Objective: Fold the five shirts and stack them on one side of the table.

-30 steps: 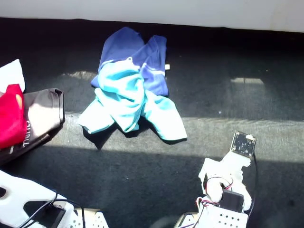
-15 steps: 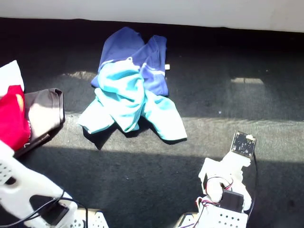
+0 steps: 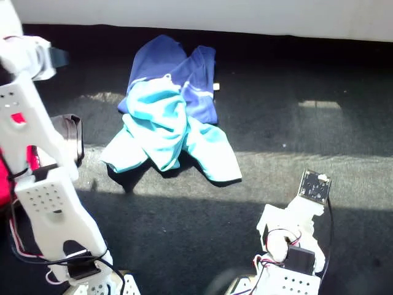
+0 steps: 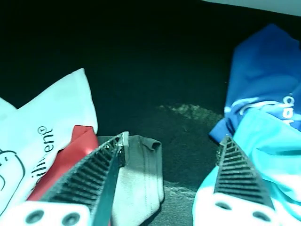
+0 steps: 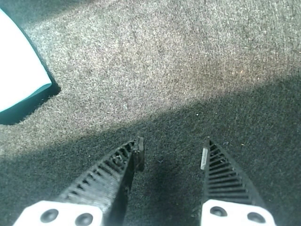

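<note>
A crumpled cyan shirt (image 3: 163, 126) lies on a blue shirt (image 3: 178, 67) at the table's middle back. On the left edge sit a grey shirt (image 3: 70, 132), a red shirt (image 4: 70, 155) and a white shirt (image 4: 42, 122), partly behind my left arm (image 3: 37, 153). My left gripper (image 4: 176, 139) hangs open above the dark mat between the grey shirt (image 4: 138, 179) and the cyan shirt (image 4: 273, 150), holding nothing. My right arm (image 3: 295, 227) is folded at the near right. Its gripper (image 5: 172, 143) is open over bare mat, with a cyan shirt corner (image 5: 19, 70) off to one side.
The dark carpet-like mat (image 3: 295, 135) covers the table, with bright sun patches across its middle. A pale wall (image 3: 245, 12) runs along the far edge. The far right of the mat holds no cloth.
My left arm rose from the near left corner and now stretches up along the left side over the pile there. The right arm and the shirts have not moved.
</note>
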You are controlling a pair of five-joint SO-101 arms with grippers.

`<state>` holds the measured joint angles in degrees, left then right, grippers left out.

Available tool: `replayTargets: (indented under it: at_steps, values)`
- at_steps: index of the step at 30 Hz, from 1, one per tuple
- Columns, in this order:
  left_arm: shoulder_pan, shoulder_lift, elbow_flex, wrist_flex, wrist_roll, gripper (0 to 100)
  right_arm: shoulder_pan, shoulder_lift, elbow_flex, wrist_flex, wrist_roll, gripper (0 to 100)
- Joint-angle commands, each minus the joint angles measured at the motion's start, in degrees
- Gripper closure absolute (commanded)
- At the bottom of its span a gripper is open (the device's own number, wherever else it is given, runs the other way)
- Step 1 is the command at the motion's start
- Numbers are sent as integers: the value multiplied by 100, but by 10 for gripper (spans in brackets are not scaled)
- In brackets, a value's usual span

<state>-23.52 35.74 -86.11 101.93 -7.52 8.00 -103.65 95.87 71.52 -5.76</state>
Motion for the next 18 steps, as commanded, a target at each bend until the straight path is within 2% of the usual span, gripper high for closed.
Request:
replayTargets:
  at_steps: [1,7,11,18]
  values:
    - [822,-998,1244,35,211,704,-40,-22,708,-66,-53,797]
    - [2123,-1657,4136,-9,1046,701,-40,-22,708,-66,-53,797]
    - [2607,-1648,5174,-457,1327,701,-40,-22,708,-66,-53,797]
    - [3204,-1648,6501,-1354,1310,701,-31,-22,708,-66,-53,797]
